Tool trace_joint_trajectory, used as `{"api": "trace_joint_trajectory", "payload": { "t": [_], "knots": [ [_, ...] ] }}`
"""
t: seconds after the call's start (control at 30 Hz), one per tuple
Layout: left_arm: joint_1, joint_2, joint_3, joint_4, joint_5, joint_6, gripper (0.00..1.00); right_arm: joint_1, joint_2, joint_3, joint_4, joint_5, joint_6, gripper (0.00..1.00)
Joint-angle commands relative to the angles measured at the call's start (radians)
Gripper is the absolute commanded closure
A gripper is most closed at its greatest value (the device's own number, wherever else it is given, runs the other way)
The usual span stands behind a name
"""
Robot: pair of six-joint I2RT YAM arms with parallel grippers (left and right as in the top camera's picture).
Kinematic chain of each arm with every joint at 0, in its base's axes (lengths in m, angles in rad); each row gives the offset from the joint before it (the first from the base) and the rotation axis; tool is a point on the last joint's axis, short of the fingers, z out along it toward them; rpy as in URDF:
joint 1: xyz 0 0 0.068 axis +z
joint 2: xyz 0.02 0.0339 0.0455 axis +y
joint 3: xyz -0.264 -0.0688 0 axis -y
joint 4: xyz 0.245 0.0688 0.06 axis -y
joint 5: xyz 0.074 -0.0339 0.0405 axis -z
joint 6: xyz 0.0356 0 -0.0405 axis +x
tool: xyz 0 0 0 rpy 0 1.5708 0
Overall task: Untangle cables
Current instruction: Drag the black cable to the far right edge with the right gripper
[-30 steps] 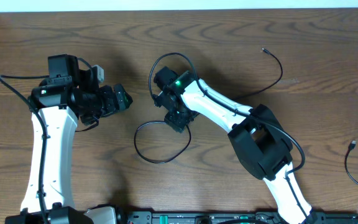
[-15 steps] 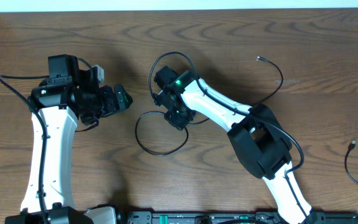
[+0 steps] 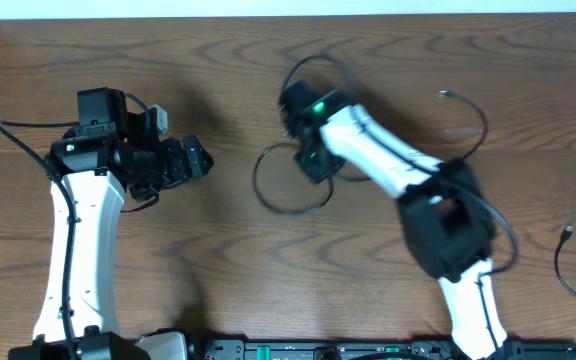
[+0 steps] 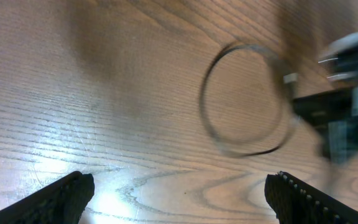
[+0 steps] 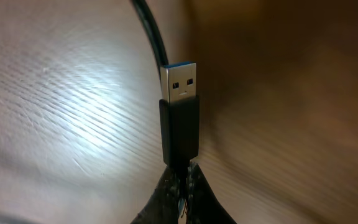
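Near the middle of the brown wooden table (image 3: 218, 60), I have my right gripper (image 3: 313, 162) clamped shut on the silver-tipped black USB plug (image 5: 179, 106) of a thin black cable (image 3: 258, 180), which curls in a loop just beside it. My left gripper (image 3: 196, 160) hangs wide open, holding nothing, apart from that loop.

I see a dark brown wooden bench (image 3: 218, 300) with bold, wavy grain filling the overhead view. A thin white strip (image 3: 268, 8) runs along its far edge; I cannot tell what it is. Light leaves a bright glare patch (image 4: 104, 202) on the wood in the left wrist view.
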Motion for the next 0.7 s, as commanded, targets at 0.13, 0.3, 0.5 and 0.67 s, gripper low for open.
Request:
{"api": "trace_joint_trajectory", "payload": {
  "t": [0.13, 0.3, 0.5, 0.67],
  "knots": [
    [0.004, -0.005, 0.001, -0.008, 0.014, 0.009, 0.06, -0.144, -0.285, 0.056, -0.002, 0.031, 0.023, 0.99],
    [0.004, -0.005, 0.001, -0.015, 0.014, 0.009, 0.06, -0.283, -0.404, 0.057, 0.001, 0.042, 0.013, 0.99],
    [0.004, -0.005, 0.001, -0.015, 0.017, 0.008, 0.06, -0.469, -0.455, 0.057, -0.007, 0.043, 0.011, 0.99],
    [0.004, -0.005, 0.001, -0.018, 0.017, 0.009, 0.06, -0.647, -0.450, 0.057, 0.019, 0.043, -0.029, 0.99]
  ]
}}
